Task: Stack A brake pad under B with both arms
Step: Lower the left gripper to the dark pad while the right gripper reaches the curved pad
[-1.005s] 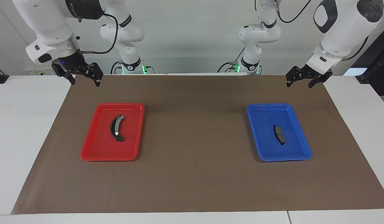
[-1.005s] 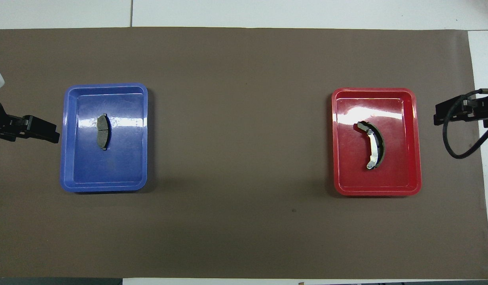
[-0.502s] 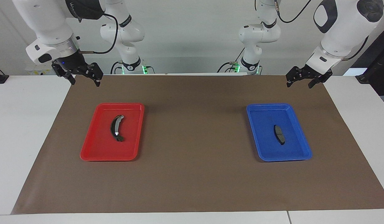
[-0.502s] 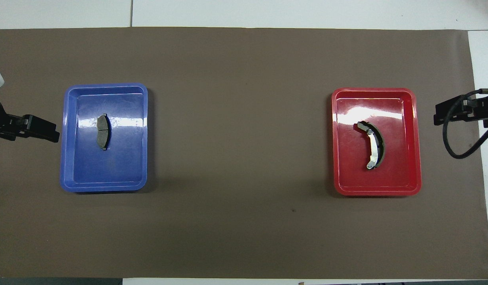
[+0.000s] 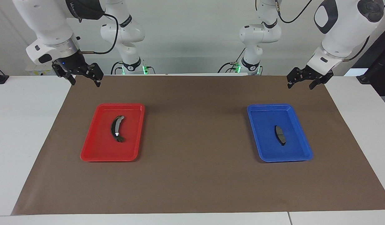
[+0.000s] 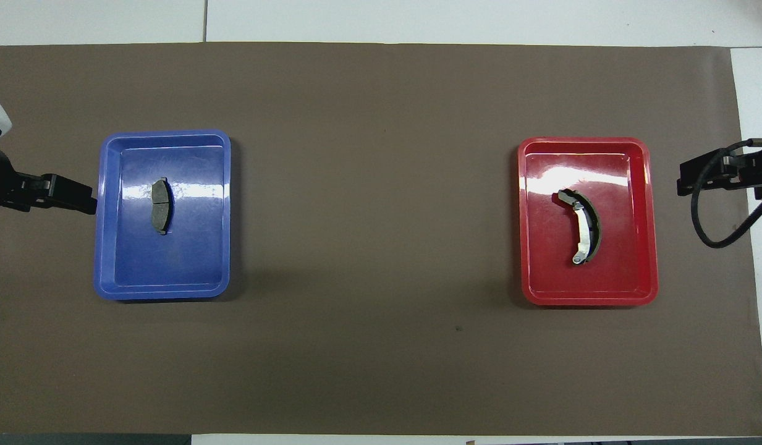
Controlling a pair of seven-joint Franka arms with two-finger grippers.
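Observation:
The A brake pad (image 5: 280,135) (image 6: 161,206), short, flat and dark grey with a thin groove, lies in the blue tray (image 5: 261,118) (image 6: 170,278). B (image 5: 116,128) (image 6: 583,227), a longer black crescent with a light strip, lies in the red tray (image 5: 98,150) (image 6: 628,272). My left gripper (image 5: 299,86) (image 6: 71,198) hangs open over the mat's edge beside the blue tray, holding nothing. My right gripper (image 5: 86,82) (image 6: 696,176) hangs open and empty over the mat's edge beside the red tray.
A brown mat (image 5: 192,175) (image 6: 374,185) covers most of the white table (image 5: 20,125), and both trays stand on it, well apart. A black cable (image 6: 705,228) loops down from the right wrist.
My left gripper has shifted slightly toward the blue tray. The right arm and both brake pieces have not moved.

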